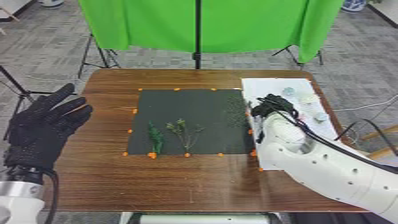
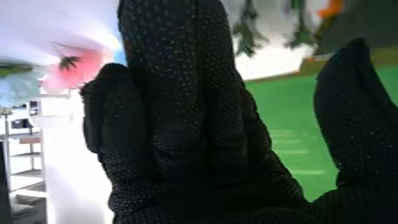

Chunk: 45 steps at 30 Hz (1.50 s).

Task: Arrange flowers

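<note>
Greenery [image 1: 156, 139] on mat [image 1: 178, 107]; right robot hand [image 1: 274, 106] over sheet [image 1: 266, 87].

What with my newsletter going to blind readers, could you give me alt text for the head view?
The robot's right hand is over a white sheet with small pale items, beside a dark mat bearing green sprigs; its open left hand is at the left.

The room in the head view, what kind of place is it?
It looks like a robot lab or test room, I think. A green cloth hangs behind the wooden table, a black pole stands there too, and the robot's left hand wears a black glove.
</note>
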Available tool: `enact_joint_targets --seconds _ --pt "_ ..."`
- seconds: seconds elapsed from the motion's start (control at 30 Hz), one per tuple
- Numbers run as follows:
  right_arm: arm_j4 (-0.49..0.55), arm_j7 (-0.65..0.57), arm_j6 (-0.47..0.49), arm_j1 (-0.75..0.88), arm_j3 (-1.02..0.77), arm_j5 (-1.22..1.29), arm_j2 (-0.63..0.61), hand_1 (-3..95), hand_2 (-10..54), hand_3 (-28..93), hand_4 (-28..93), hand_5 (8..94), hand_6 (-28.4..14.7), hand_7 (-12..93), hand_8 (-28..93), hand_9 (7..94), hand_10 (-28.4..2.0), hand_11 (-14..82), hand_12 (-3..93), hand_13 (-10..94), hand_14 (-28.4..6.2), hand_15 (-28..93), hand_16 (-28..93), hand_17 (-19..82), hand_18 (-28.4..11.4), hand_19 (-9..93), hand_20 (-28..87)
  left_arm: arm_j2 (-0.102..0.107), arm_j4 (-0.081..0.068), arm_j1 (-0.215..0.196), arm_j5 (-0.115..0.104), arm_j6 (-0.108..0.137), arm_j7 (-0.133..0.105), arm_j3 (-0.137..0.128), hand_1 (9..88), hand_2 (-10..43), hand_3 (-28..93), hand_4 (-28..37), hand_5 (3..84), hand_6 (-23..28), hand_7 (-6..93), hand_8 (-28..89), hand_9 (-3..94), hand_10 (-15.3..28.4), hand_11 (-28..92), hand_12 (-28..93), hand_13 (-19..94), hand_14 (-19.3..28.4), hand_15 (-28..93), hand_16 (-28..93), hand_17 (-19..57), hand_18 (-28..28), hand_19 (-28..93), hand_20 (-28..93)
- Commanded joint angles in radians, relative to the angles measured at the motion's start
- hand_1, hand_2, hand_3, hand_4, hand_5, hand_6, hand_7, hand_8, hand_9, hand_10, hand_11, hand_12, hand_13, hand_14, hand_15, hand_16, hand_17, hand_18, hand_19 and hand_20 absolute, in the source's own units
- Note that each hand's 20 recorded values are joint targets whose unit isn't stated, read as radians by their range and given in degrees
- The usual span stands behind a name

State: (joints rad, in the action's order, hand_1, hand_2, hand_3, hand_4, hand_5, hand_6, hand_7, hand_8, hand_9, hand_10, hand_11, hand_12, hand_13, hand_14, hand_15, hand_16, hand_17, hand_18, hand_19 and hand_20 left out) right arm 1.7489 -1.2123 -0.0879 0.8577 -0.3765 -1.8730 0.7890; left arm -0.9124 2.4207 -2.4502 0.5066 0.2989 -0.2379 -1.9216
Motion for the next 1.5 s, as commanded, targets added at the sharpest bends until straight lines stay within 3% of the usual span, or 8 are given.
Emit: enact_joint_targets --seconds 0.03,0.23,0.43,0.67,0.8,1.0,1.27,1.5 --pt "-0.031 0.017 0.019 -0.035 0.09 -0.009 0.001 29.0 -0.8 67 -22 57.2 -7.6 10 -10 86.9 -16.4 21.3 15.5 88 -10.6 46 17 59 -17.5 93 5 -0.003 -0.012 0.007 0.001 -0.008 0.019 0.007 21.8 7.9 78 -26.4 36.5 10.1 15.0 -10 33.5 21.3 29 12 24 28.0 50 -9 -7.6 26.2 62 12" --pt "-0.062 0.032 -0.007 -0.054 0.15 -0.032 0.01 31.4 -4.2 68 -22 64.5 -5.5 13 -11 86.1 -15.3 22.9 15.8 86 -10.2 48 16 56 -18.5 93 7 -0.003 -0.014 0.016 0.003 -0.015 0.025 0.009 21.7 7.9 78 -26.3 36.5 10.1 15.1 -10 33.6 21.3 29 12 24 27.9 50 -9 -7.6 26.2 62 12" --pt "-0.096 0.062 -0.025 -0.105 0.252 -0.053 0.027 34.7 -8.4 69 -24 70.4 -3.1 16 -11 86.1 -13.8 24.1 16.1 85 -9.4 49 15 54 -18.7 93 8 -0.003 -0.015 0.014 -0.002 -0.015 0.015 0.007 21.8 7.8 78 -26.4 36.5 10.1 15.1 -10 33.6 21.4 29 12 24 27.9 50 -9 -7.6 26.2 62 12" --pt "-0.138 0.064 -0.014 -0.127 0.322 -0.06 0.078 33.0 -7.9 67 -26 69.5 -3.1 17 -12 85.8 -13.6 24.5 16.2 85 -8.8 50 15 54 -18.1 93 8 0.0 -0.018 0.026 0.001 -0.018 0.015 0.019 21.8 7.9 78 -26.4 36.5 10.1 15.1 -10 33.6 21.3 29 12 24 27.9 50 -9 -7.7 26.2 62 12" --pt "-0.152 0.071 -0.025 -0.13 0.353 -0.083 0.079 37.4 -9.3 69 -27 73.1 -1.6 18 -12 86.2 -12.7 25.0 16.1 85 -7.9 50 15 54 -17.8 93 7 0.0 -0.017 0.024 0.002 -0.021 0.01 0.019 21.7 8.0 78 -26.3 36.5 10.1 15.1 -10 33.6 21.4 29 12 24 27.9 50 -9 -7.7 26.1 62 12" --pt "-0.161 0.098 -0.086 -0.122 0.359 -0.087 0.077 52.5 -9.5 66 -28 83.8 1.2 24 4 92.8 -8.3 22.9 22.5 88 -4.5 51 18 52 -18.6 93 16 -0.005 -0.014 0.012 -0.002 -0.016 0.007 0.015 21.8 7.9 78 -26.3 36.5 10.1 15.0 -10 33.6 21.2 29 12 24 27.9 50 -9 -7.7 26.2 62 12" --pt "-0.159 0.073 -0.149 -0.166 0.369 -0.149 0.032 54.0 -9.5 71 -28 86.2 -0.6 25 8 93.7 -8.2 25.4 24.1 89 -4.3 54 19 49 -20.2 93 20 -0.011 -0.007 -0.005 -0.002 -0.006 0.008 0.004 21.8 7.9 78 -26.3 36.5 10.1 15.0 -10 33.5 21.3 29 12 24 27.8 50 -9 -7.7 26.2 62 12" --pt "-0.156 0.06 -0.227 -0.227 0.35 -0.178 0.014 53.9 -9.5 74 -28 86.8 -1.6 24 11 93.7 -8.5 29.5 22.7 90 -4.3 56 19 49 -20.9 93 22 -0.006 0.002 -0.026 -0.004 -0.001 -0.012 -0.002 21.9 7.9 78 -26.4 36.5 10.1 15.1 -10 33.6 21.4 29 12 24 27.8 50 -9 -7.7 26.2 62 12"
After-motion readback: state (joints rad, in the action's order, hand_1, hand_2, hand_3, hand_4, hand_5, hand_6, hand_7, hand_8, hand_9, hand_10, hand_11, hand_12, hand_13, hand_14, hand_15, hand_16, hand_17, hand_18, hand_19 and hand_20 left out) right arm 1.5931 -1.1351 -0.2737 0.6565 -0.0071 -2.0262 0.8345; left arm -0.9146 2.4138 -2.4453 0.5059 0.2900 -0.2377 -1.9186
